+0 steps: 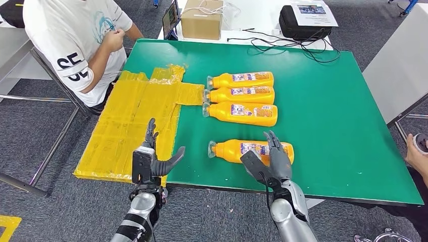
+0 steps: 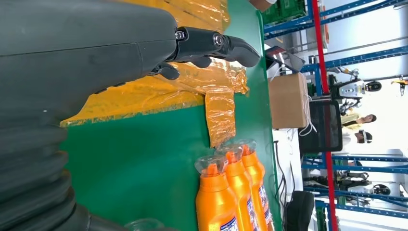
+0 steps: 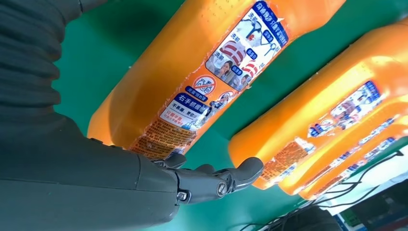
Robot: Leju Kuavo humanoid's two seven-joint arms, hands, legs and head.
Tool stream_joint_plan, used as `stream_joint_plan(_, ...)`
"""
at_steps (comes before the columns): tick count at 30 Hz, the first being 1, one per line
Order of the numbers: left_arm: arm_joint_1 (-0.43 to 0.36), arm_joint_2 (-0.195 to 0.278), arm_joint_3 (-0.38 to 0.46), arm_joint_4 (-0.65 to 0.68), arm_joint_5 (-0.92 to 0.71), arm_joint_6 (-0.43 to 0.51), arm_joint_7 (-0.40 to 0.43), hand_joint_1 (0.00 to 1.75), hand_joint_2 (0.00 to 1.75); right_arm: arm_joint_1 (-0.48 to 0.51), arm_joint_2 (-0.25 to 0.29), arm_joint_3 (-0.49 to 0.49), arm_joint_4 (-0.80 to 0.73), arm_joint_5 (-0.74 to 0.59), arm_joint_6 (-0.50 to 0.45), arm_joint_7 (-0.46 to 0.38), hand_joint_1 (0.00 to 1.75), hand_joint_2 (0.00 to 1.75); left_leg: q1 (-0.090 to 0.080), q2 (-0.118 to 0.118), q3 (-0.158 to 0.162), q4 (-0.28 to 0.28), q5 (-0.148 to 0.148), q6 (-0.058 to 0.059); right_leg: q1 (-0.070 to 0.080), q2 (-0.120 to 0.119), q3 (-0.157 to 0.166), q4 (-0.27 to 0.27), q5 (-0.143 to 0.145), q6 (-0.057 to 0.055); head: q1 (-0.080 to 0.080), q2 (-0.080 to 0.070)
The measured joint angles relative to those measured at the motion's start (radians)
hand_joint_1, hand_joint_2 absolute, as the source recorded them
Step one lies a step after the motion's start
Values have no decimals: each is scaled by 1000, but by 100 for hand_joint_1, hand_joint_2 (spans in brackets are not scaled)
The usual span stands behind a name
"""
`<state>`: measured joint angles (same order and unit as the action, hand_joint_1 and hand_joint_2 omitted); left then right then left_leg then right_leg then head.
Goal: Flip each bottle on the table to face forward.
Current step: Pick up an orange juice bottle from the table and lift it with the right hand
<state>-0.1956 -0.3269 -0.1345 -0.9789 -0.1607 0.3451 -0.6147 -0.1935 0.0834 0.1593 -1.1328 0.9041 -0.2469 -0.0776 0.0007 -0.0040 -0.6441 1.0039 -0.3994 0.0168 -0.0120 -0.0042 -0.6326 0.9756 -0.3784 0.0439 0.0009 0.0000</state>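
4 orange bottles [image 1: 251, 150] – labels up, print unreadable; left hand [image 1: 154, 159], right hand [image 1: 270, 161] spread, empty

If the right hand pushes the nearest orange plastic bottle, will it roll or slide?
The orange plastic bottle lies on its side and looks flattish, so it probably slides rather than rolls. Its glossy label may feel slippery. The right hand hovers over its base end, so a push might pivot it.

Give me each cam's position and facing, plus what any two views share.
Head: high on the body, looking forward and down at the green table; left hand and right hand show.
Left wrist: behind the left hand, facing the yellow sheet and three bottles.
Right wrist: behind the right hand, over the near bottle.
Shared: all three show the bottle row.
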Motion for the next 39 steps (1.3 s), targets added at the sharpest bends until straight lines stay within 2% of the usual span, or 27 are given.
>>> stream_joint_plan(13,-1,0,4,0,40,-23,0,0,175,-38,-19,-29,60,62,-15,28,0,175,0,0,0,0,0,0,0,0,0,0,0,0,0,0)
stream_joint_plan(23,-7,0,3,4,24,-16,1,0,175,-84,-22,-31,97,74,29,56,0,175,0,0,1,0,0,0,0,0,1,0,0,0,0,0)
stream_joint_plan(30,-10,0,4,9,33,-31,11,0,175,-123,-40,-26,138,106,104,126,0,175,0,0,2,0,0,0,0,0,2,0,0,0,0,0)
stream_joint_plan(39,-33,0,7,39,56,-65,17,0,175,-202,-85,6,258,93,241,156,0,175,0,1,15,0,-2,2,0,0,14,-3,-1,-1,0,0)
